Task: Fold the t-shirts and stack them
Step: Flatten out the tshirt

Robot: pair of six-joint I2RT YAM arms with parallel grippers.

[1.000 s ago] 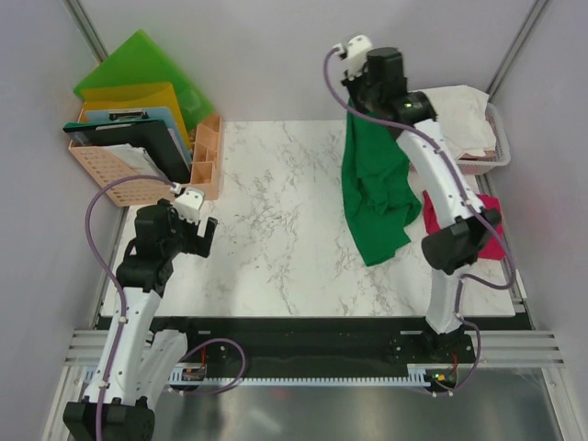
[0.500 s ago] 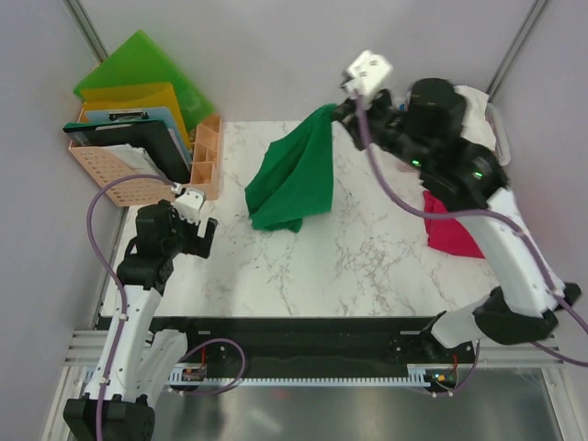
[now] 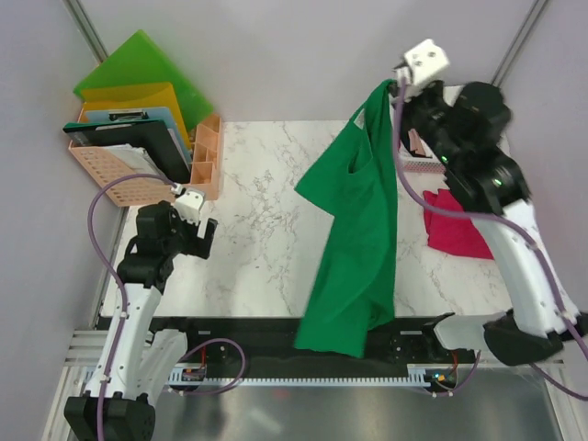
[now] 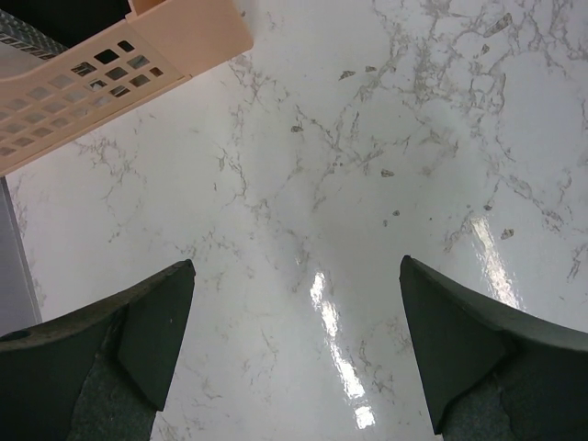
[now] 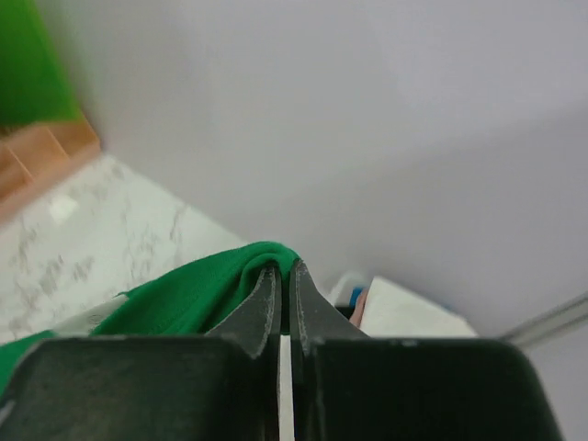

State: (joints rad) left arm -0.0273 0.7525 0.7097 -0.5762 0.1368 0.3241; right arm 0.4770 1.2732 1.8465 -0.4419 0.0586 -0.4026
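Observation:
My right gripper is raised high at the back right, shut on the top edge of the deep green t-shirt. The shirt hangs in the air and drapes down towards the table's front edge. In the right wrist view the green t-shirt is pinched between the fingertips of the right gripper. A magenta-red t-shirt lies on the table at the right. My left gripper hovers open over bare marble at the left; in the left wrist view nothing is between the fingers of the left gripper.
A peach basket with a clipboard and coloured folders, plus a small peach organiser, stands at the back left; its corner shows in the left wrist view. A basket with pale cloth sits at the back right behind the right arm.
The right arm has swung the green t-shirt from the back centre-left up and to the right; the shirt has unfurled and hangs long. The left arm has not moved.

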